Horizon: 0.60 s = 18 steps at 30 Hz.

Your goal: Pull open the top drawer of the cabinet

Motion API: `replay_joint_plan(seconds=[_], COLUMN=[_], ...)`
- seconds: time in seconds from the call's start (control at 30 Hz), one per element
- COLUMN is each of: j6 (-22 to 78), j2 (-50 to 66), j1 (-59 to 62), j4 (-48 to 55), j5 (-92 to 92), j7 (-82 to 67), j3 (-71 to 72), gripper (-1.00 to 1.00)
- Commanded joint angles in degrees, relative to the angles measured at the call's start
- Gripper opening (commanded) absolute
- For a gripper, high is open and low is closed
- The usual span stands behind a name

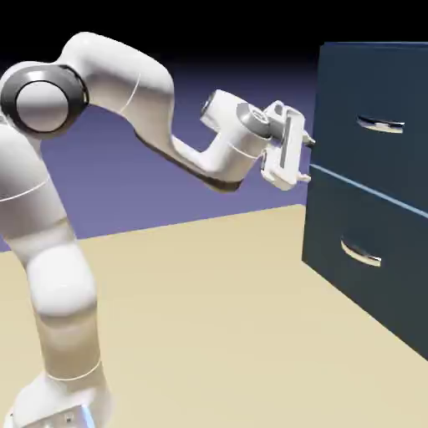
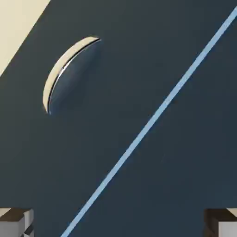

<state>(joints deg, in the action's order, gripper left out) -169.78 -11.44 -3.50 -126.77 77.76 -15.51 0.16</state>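
Note:
The dark navy cabinet (image 1: 368, 201) stands at the exterior view's right. Its top drawer (image 1: 376, 92) carries a curved silver handle (image 1: 380, 125) and sits above a pale seam (image 1: 368, 191). My gripper (image 1: 307, 159) hovers open just off the cabinet's near edge at seam height, left of and below that handle, touching nothing. In the hand view the seam (image 2: 148, 125) runs diagonally. The top drawer (image 2: 194, 162) fills the lower right, its handle out of frame. My gripper (image 2: 118, 227) shows only as grey fingertips (image 2: 16, 223) in the bottom corners, with nothing between them.
The lower drawer (image 1: 359, 276) has its own silver handle (image 1: 361, 253), seen in the hand view as handle (image 2: 69, 69) at upper left. The tan table (image 1: 209, 318) stretches in front of the cabinet, and a sliver of table (image 2: 14, 23) shows in the hand view's corner.

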Motion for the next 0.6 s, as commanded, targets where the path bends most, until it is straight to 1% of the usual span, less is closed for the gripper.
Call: replay_joint_plan(seconds=[0.0,0.57], j6=[0.14,2.44], j2=[0.68,12.24], j1=[-0.09,-1.62], j4=[1.1,19.75], j5=[2.5,44.86], j7=[-1.86,-33.44], j3=[0.0,0.09], gripper=[0.0,0.0])
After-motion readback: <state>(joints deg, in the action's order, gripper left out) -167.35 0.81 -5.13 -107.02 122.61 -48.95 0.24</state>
